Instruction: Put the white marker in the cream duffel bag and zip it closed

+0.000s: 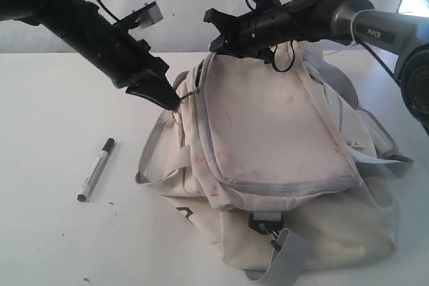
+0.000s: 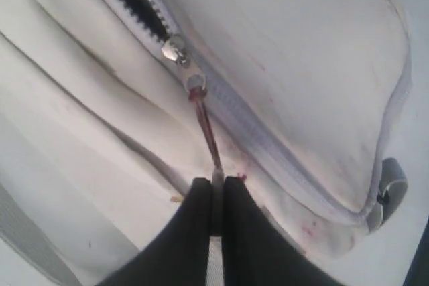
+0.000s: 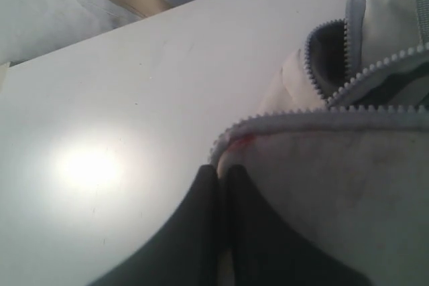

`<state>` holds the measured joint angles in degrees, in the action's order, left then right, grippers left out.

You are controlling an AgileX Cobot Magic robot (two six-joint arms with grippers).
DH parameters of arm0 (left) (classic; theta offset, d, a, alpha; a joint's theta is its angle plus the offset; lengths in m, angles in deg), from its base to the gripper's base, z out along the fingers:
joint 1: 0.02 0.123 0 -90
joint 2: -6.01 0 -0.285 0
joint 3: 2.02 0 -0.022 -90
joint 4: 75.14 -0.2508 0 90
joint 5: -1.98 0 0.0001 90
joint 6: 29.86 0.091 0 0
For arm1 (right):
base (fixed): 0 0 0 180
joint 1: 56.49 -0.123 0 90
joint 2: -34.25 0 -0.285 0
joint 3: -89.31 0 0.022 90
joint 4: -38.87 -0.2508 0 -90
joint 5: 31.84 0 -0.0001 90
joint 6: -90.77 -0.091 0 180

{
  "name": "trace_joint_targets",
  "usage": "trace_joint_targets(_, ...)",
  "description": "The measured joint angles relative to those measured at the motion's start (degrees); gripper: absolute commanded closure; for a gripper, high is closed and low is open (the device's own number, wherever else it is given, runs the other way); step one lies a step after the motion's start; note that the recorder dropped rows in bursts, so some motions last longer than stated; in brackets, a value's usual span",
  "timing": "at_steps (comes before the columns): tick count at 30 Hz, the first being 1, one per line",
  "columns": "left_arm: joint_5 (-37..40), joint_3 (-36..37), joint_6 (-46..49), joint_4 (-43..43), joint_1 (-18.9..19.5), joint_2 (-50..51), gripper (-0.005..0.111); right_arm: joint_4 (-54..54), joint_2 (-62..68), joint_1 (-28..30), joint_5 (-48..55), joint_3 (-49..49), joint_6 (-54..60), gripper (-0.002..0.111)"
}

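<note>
Left gripper (image 1: 171, 102) pinched closed; right gripper (image 1: 216, 39) likewise, higher.

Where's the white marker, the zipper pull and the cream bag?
white marker (image 1: 97, 169), exterior view, middle of barrel.
zipper pull (image 2: 205, 122), left wrist view, its reddish cord.
cream duffel bag (image 1: 268, 125), exterior view, top flap fabric.

The dark print on the white marker (image 1: 96, 169) is too small to read, and the cream duffel bag (image 1: 275, 132) has its lowest grey strap (image 1: 285, 257) cut off by the exterior view's bottom edge. The end of the zip's pull cord (image 2: 206, 125) vanishes between the pressed-together fingers of the left tool (image 2: 216, 191). The right tool (image 3: 220, 177) is blurred, but fabric can be seen between its closed fingers.
</note>
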<state>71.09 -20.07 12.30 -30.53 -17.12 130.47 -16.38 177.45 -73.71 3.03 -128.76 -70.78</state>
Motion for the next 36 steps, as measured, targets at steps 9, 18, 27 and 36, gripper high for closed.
trace_joint_targets(9, -0.23, 18.38, 2.97, -0.45, 0.0, -8.38, 0.101, -0.1, 0.0, 0.0, 1.94, 0.0, 0.11, 0.108)
trace_joint_targets(18, 0.11, 19.48, 4.5, -0.58, 0.0, -8.65, 0.028, -0.1, 0.0, 0.22, 3.82, 0.0, 2.13, 0.108)
trace_joint_targets(27, -4.0, 14.71, -10.44, -17.21, 0.0, -8.65, 0.029, -0.1, 0.0, 0.22, 8.79, 0.0, 5.88, 0.108)
trace_joint_targets(36, -13.91, 15.83, -24.6, -31.41, 0.0, -8.65, 0.03, 3.25, -1.68, 1.35, 16.97, 0.0, 6.23, 0.108)
